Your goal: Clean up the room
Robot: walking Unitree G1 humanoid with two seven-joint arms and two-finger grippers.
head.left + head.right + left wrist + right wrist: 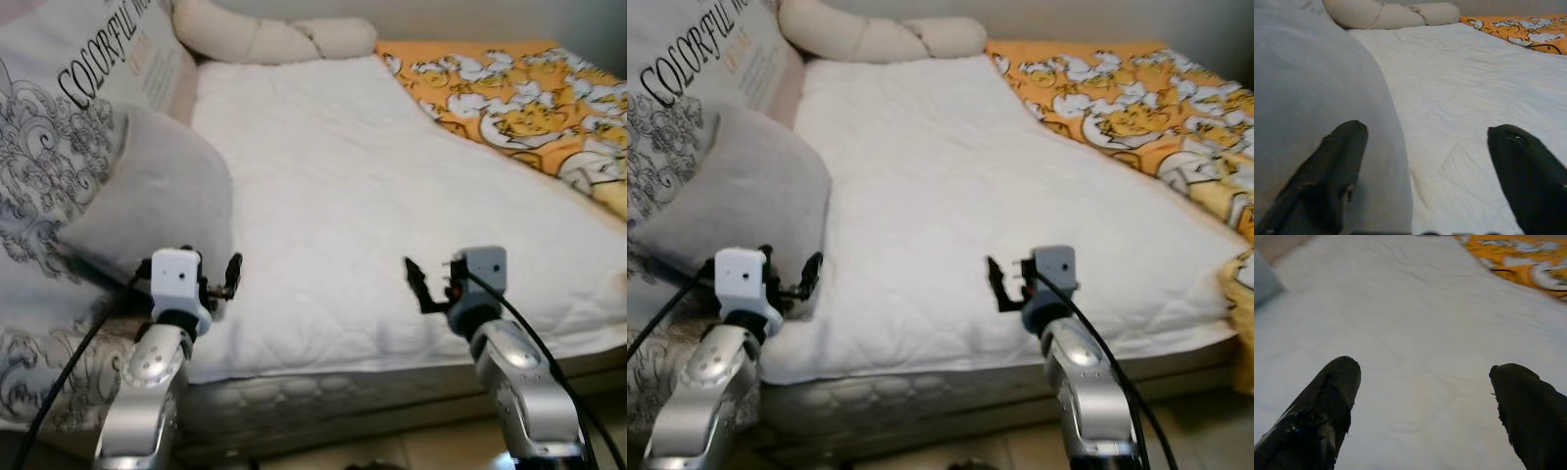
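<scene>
Bed with white quilted mattress cover is filling the middle of the frame; its long axis is running from the lower centre up toward the upper centre of the frame, where the far end is meeting a wall.

Plain grey soft pillow is lying at centre left, on the near left part of the bed, its rounded corner pointing toward the lower centre. It is leaning against a large white cushion with grey scroll pattern and black lettering at upper left; the lettering is cut off by the frame edge, so only part is readable.

Long cream bolster pillow is lying across the far end, top centre, its long axis running left to right. Orange blanket with white cartoon print is covering the upper right, and is cut off at the right edge.

Left tool is hovering at lower left, just beside the grey pillow's near corner. In the left wrist view its two black fingers are standing wide apart, gripping nothing; whether one is touching the pillow cannot be told.

Right tool is hovering at lower centre-right above the white cover, fingers spread wide, empty.

Mattress side below the cover is blurred.
</scene>
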